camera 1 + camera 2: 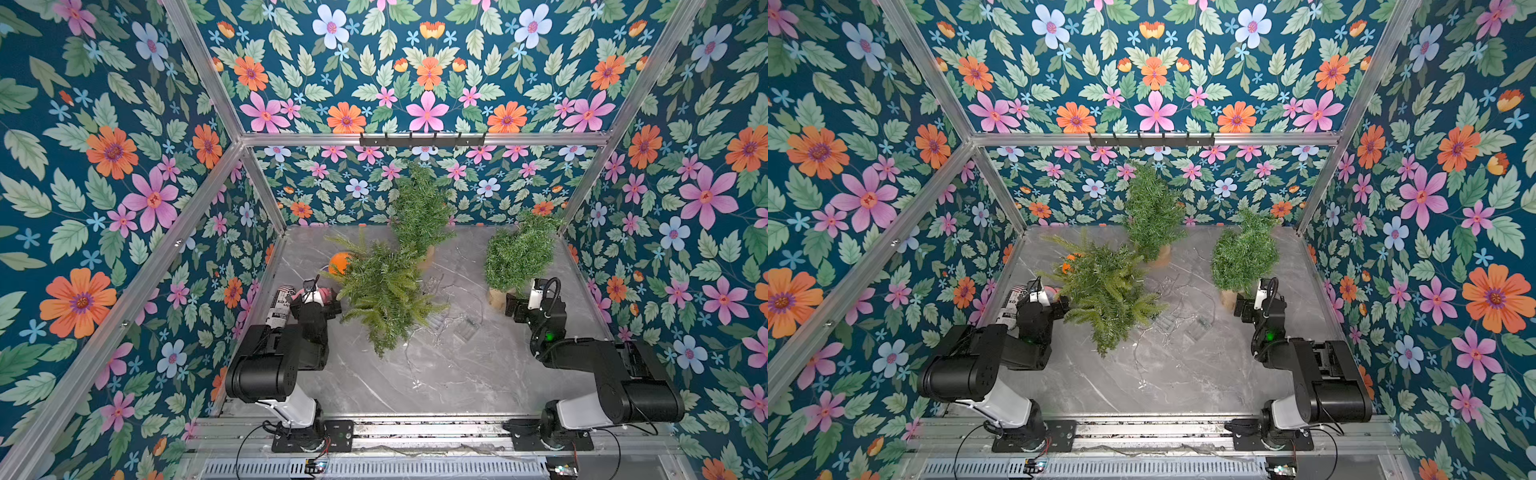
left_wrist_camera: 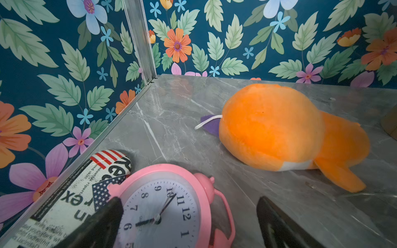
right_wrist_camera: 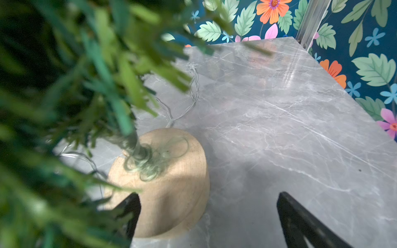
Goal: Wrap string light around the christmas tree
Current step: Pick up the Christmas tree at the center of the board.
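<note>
Left end effector (image 2: 189, 200) and right end effector (image 3: 207, 196) gape; string light (image 1: 437, 322) lies between them.

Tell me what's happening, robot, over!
Left pincer open over pink clock. Right pincer open at wooden tree base. String light loose on table, nothing wrapped. Orange plush beside front tree.

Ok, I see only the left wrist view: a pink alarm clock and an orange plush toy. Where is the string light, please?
Observer: The string light lies loose on the table, between the middle tree and the right tree.
Operator: Is it already around a tree?
Observer: Not wrapped, it seems; one strand only passes beside the right tree's wooden base.
Operator: And the right gripper?
Observer: The right gripper is open and empty, beside that base.
</note>
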Tool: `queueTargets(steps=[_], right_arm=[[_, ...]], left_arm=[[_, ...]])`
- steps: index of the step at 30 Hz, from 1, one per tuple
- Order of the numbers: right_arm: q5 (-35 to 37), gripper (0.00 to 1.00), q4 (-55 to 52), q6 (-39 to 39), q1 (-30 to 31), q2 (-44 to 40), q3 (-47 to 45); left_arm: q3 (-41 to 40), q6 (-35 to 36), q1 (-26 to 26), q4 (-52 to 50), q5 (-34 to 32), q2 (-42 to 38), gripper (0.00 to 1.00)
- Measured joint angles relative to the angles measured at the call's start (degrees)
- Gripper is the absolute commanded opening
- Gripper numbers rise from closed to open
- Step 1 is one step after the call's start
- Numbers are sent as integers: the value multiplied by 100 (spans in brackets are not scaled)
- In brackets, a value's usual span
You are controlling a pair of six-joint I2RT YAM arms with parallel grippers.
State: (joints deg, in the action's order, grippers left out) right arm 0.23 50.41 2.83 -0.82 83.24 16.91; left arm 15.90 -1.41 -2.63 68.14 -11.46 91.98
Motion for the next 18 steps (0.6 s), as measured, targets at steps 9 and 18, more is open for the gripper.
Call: queueTargets(steps=[9, 18], right_arm=[[0, 100, 37, -2, 0, 0, 7], [0, 100, 37, -2, 0, 0, 7]], left_arm=[[2, 0, 2, 50, -37, 0, 100], [7, 0, 2, 55, -39, 0, 100]])
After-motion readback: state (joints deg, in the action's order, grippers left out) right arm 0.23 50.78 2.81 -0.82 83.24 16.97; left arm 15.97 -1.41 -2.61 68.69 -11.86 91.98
